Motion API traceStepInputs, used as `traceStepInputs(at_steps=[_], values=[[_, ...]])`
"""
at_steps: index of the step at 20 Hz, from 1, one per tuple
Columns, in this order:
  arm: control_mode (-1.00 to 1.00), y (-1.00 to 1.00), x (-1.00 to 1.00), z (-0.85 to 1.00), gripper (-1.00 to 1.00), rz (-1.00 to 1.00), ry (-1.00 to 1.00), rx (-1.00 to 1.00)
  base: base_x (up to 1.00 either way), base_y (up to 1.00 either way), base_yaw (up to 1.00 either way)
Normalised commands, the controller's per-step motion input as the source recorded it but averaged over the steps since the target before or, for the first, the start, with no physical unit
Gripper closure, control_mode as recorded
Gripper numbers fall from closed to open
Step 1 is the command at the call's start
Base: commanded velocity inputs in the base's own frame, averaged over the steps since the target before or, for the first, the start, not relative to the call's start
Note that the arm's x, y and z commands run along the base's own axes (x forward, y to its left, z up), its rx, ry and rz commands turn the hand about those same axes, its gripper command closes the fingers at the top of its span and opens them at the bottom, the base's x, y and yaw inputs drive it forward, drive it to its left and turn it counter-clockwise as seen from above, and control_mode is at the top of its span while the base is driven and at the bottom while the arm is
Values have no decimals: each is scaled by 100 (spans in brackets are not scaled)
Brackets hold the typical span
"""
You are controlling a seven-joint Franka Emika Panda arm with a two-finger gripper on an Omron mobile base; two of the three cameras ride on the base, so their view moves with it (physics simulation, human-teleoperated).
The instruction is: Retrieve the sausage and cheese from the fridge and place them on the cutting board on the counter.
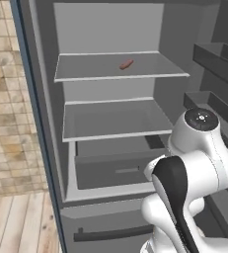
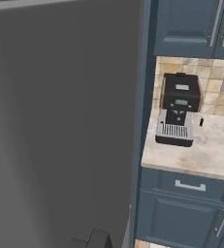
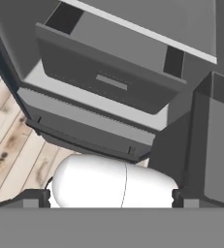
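Fridge (image 1: pixel 46 123) open, sausage (image 1: pixel 126 64) lying on the top shelf (image 1: pixel 86 69), cheese not spotted. Gripper (image 3: pixel 111 196) low by the drawer (image 3: pixel 108 82), jaws wide, holding nothing. Reach step pending: arm must rise toward the sausage.

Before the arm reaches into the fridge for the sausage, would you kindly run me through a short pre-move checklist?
1. Fridge door open: ok, shelves and drawer exposed.
2. Sausage located: ok, lying on the upper shelf, nothing beside it.
3. Cheese located: cannot tell, no yellow wedge visible.
4. End effector open and empty: ok, fingertips spread wide.
5. End effector aimed at the sausage: not ok, hand view faces the drawer lower down.
6. Cutting board ready: cannot tell; the counter stretch seen holds a coffee machine.
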Motion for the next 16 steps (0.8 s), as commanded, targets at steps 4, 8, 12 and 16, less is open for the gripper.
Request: traceStepInputs(at_steps=[4, 8, 12, 16], values=[[100, 0, 0, 0, -100, 0, 0, 0, 0, 29, 0], [100, 0, 0, 0, -100, 0, 0, 0, 0, 23, -6], [100, 0, 0, 0, -100, 0, 0, 0, 0, 21, -9], [100, 0, 0, 0, -100, 0, 0, 0, 0, 52, -7]])
